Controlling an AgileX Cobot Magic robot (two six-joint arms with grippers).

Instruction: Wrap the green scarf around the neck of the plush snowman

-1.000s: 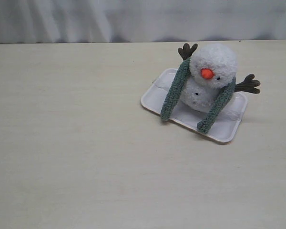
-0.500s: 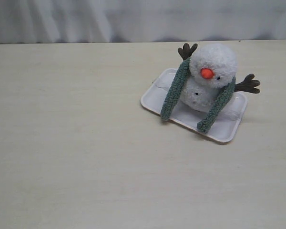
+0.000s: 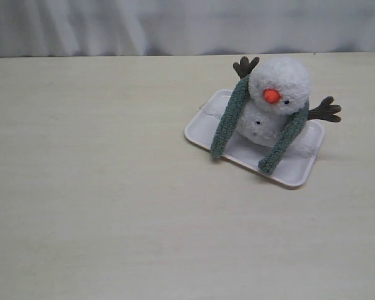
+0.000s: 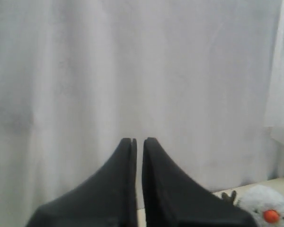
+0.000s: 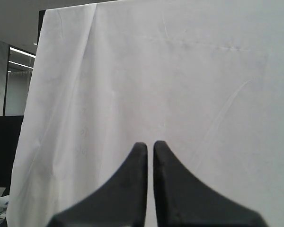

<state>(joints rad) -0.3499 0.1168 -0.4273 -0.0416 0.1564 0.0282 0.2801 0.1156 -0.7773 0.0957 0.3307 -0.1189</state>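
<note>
A pale wooden table point(image 3: 112, 187) runs back to a white curtain point(image 3: 175, 25). Neither arm enters the exterior view. Each wrist camera shows its arm held up and aimed at the curtain: the left gripper point(image 4: 137, 140) has its black fingers drawn together to a thin slit with nothing between them, and the right gripper point(image 5: 150, 143) is likewise clenched and empty.

Only the left wrist view catches the plush snowman point(image 4: 265, 208), cut off at the frame edge, well beyond the fingertips and off to one side. The right wrist view shows no table.

In the exterior view the snowman point(image 3: 272, 103) sits on a white tray point(image 3: 300, 172). The green scarf point(image 3: 228, 119) is draped over its shoulders, both ends hanging in front onto the tray. Its run behind the head is hidden.
</note>
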